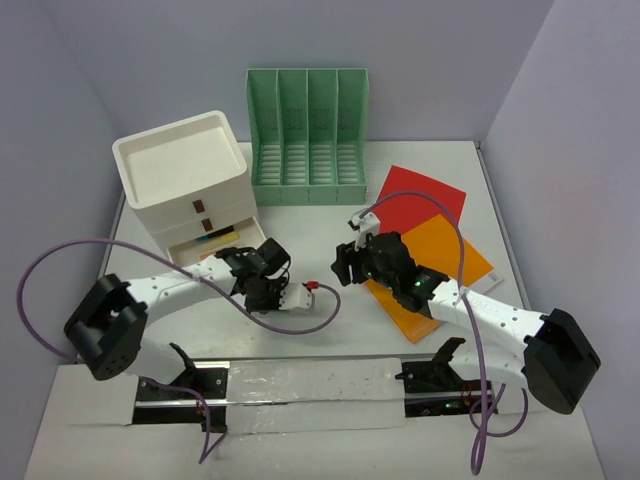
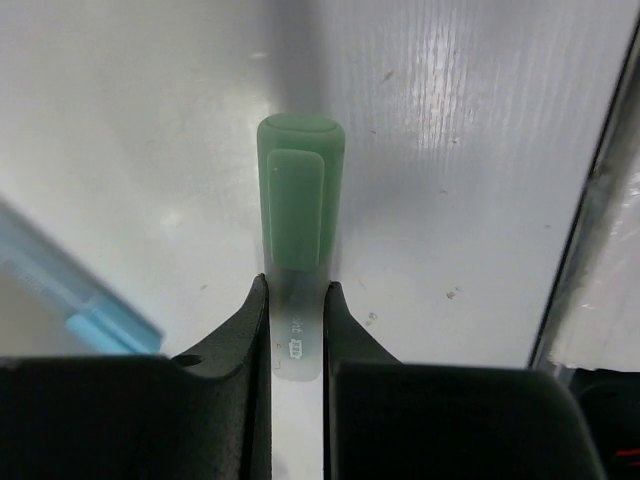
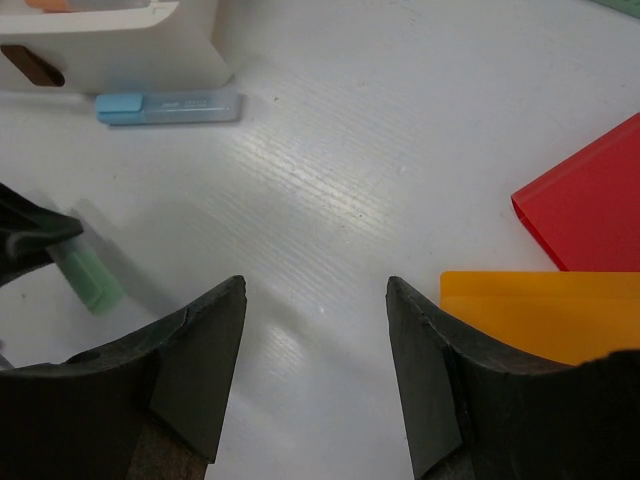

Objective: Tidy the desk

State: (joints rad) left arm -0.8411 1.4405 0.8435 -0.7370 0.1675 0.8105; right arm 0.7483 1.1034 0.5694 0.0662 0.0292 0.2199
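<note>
White drawer box (image 1: 190,190) at left rear, bottom drawer pulled out, green file holder (image 1: 307,135) behind, red folder (image 1: 420,200) touching orange folder (image 1: 445,262) at right, blue marker (image 3: 168,106) beside box, green marker (image 2: 300,190) held in left gripper.

Desk (image 1: 320,225) centre lay bare betw. the arms and the green file holder (image 1: 308,130); this was the widest open lane. Right gripper (image 3: 315,300) stood w/ jaws apart and only bare surface between them. Far left was blocked by the drawer box (image 1: 185,180), bottom drawer standing open, w/ a blue highlighter (image 3: 168,105) just beside its front. Right side was taken by the red folder (image 1: 425,200) and orange folder (image 1: 455,255), edges meeting. Left gripper (image 2: 297,300), clamped on a green highlighter (image 3: 90,278), sat at the lane's near left.
</note>
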